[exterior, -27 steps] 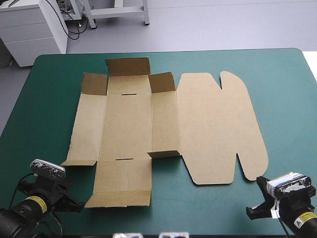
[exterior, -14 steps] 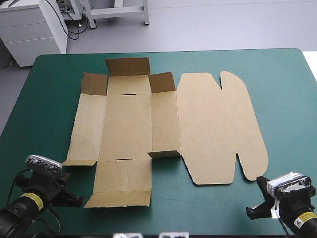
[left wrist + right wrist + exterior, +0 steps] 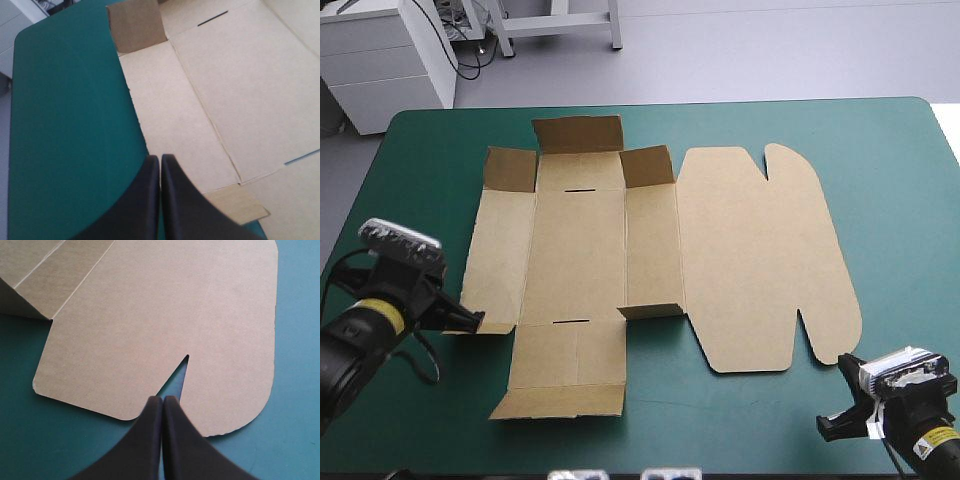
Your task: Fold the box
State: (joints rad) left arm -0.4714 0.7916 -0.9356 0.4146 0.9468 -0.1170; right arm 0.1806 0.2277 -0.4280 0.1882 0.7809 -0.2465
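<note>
Brown board box [image 3: 650, 250], flat, creased.

One box [image 3: 582, 250] (two end effectors [image 3: 473, 322] [image 3: 827, 430])

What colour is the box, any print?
The box is plain brown, unprinted; high view shows it best.

Bright, even light from above; the box [image 3: 580, 250] casts faint, soft shadows.
</note>
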